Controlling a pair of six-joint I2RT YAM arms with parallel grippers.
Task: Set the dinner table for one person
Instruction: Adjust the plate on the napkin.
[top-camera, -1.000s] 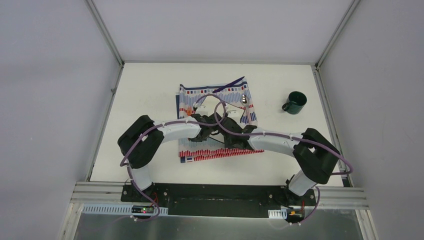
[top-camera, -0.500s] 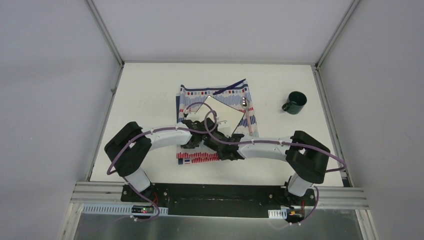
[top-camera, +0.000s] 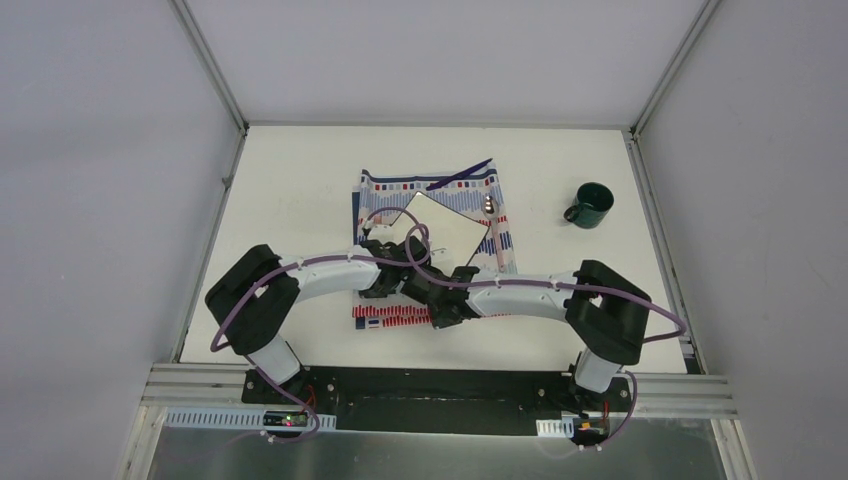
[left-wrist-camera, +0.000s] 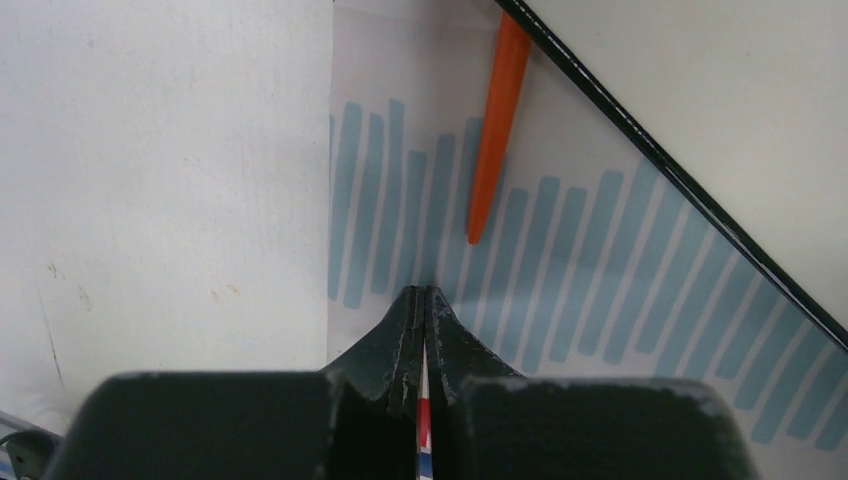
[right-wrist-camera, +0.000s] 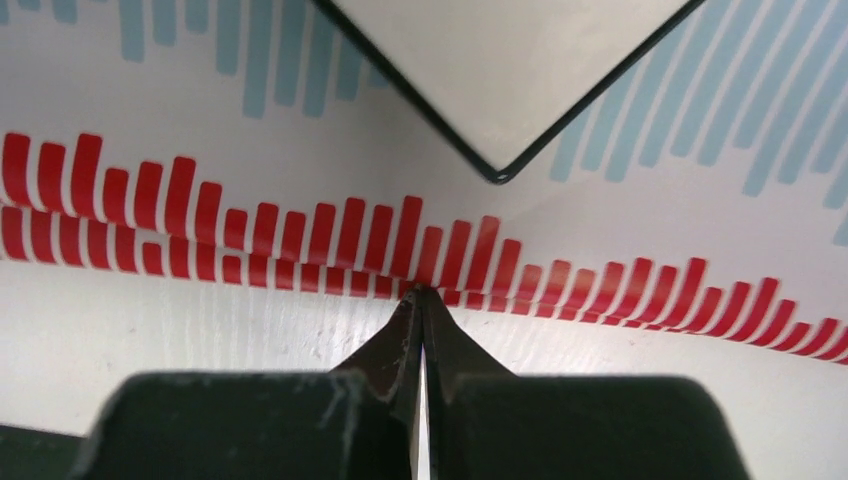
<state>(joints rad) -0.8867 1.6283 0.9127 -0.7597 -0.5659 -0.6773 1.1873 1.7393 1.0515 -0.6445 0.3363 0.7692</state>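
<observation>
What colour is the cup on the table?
Dark green: the round glossy mug shows best in the top external view.

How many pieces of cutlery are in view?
3. A purple one lies across the striped cloth's far edge; a spoon lies right of the white plate; an orange handle pokes out at the plate's left edge. Others may lie hidden.

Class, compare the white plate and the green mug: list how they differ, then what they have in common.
The plate is white, square and flat; the mug is dark green, round and taller. The plate lies on the striped cloth; the mug stands on the bare table, to its right. Both are tableware.
</observation>
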